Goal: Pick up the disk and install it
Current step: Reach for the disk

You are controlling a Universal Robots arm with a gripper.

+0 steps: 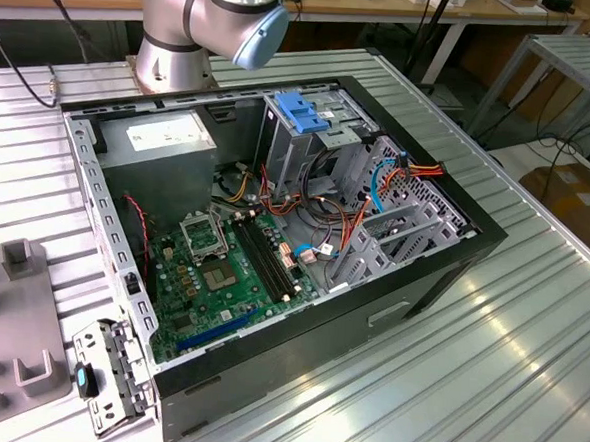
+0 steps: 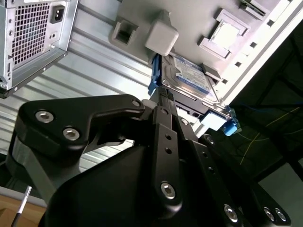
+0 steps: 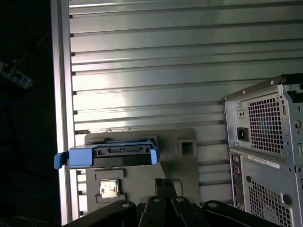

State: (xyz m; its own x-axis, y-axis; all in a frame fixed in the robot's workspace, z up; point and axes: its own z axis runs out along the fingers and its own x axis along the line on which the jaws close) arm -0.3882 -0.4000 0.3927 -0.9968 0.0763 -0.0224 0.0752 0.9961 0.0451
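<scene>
In both wrist views the disk (image 2: pixel 189 75) (image 3: pixel 111 155) rests on a grey fixture plate (image 2: pixel 189 26) (image 3: pixel 139 182). It is a flat silver drive with a blue-and-white label and blue plastic side rails. In the first wrist view it is seen edge-on, connector side facing me. My gripper (image 2: pixel 164 97) (image 3: pixel 165 182) hovers just short of the disk's near edge, black fingers (image 2: pixel 161 142) shut together with nothing between them. I cannot tell whether the tips touch the disk. In the exterior view the open computer case (image 1: pixel 442 280) lies on its side.
The case's rear panel (image 3: pixel 265 142) (image 2: pixel 33 38) stands beside the plate. Inside the case are a metal drive cage with a blue latch (image 1: pixel 302 111), a grey power-supply box (image 1: pixel 164 143) and loose cables. The arm's base (image 1: pixel 176 33) stands behind the case. The ribbed table's edge (image 3: pixel 61 118) lies near the plate.
</scene>
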